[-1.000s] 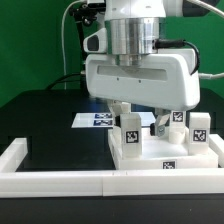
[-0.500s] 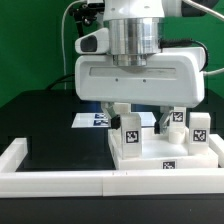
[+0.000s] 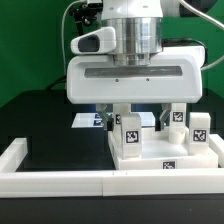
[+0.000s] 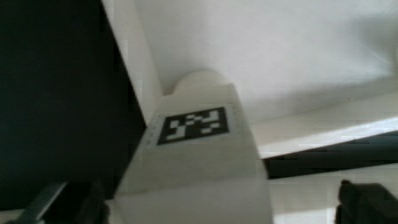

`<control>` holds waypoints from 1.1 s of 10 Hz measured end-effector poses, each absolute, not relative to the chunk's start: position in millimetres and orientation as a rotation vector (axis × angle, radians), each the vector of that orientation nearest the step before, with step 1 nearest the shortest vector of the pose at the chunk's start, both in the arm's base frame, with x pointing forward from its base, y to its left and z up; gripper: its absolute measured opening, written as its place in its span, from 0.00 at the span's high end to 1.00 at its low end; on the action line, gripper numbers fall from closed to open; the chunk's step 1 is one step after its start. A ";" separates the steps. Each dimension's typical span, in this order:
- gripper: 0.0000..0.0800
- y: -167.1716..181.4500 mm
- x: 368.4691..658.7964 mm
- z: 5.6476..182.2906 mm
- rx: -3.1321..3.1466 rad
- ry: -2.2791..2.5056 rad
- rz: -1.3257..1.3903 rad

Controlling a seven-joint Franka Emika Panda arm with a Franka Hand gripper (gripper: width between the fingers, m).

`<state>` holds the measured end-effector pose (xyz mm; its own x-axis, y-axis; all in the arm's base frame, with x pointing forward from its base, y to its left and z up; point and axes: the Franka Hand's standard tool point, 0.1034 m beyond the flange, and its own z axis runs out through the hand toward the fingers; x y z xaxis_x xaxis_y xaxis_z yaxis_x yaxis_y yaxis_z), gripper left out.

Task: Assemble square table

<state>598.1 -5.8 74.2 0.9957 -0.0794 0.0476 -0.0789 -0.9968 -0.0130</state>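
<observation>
The square table's white slab (image 3: pixel 150 160) lies at the exterior view's right, with a tag on its front edge. Four white tagged legs show around it: two at its left and two further right (image 3: pixel 178 119) (image 3: pixel 200 131). My gripper (image 3: pixel 140 116) hangs low over the slab and is open. In the wrist view the near leg (image 4: pixel 196 165) stands between my dark fingertips (image 4: pixel 43 205), with a gap on each side. My gripper (image 4: pixel 205 206) holds nothing.
A low white border wall (image 3: pixel 60 181) runs along the front and up the exterior view's left side. The marker board (image 3: pixel 90 120) lies flat on the black table behind my gripper. A black table surface (image 4: pixel 54 90) shows beside the slab.
My gripper has turned and stays in about the same place in the exterior view. Its jaws stay open, and the legs and slab have not moved.
</observation>
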 end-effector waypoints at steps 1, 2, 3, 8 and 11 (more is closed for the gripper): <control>0.19 -8.3 597.9 74.2 -3.145 -0.073 -0.072; 0.19 -9.7 597.9 74.2 -3.149 -0.139 -0.070; 0.19 -12.7 597.8 74.1 -3.148 -0.233 -0.069; 0.52 -17.4 597.5 73.4 -3.150 -0.286 -0.067; 0.64 -17.6 597.5 73.3 -3.155 -0.200 -0.067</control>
